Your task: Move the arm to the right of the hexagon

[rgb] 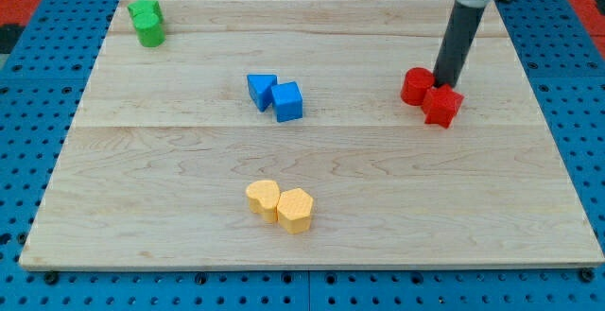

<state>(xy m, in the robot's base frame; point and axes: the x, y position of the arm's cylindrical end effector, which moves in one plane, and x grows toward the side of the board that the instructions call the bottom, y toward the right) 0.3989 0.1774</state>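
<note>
The yellow hexagon block [295, 209] lies near the view's bottom centre, touching a yellow heart-shaped block [263, 198] on its left. My tip [441, 85] is at the view's upper right, far from the hexagon, resting right behind two touching red blocks: a rounded one [415, 86] and an angular one [442, 106]. The dark rod rises from the tip toward the view's top.
Two blue blocks [276, 95] touch each other at the board's middle. Two green blocks [146, 22] stand together in the top left corner. The wooden board [170, 179] lies on a blue perforated base.
</note>
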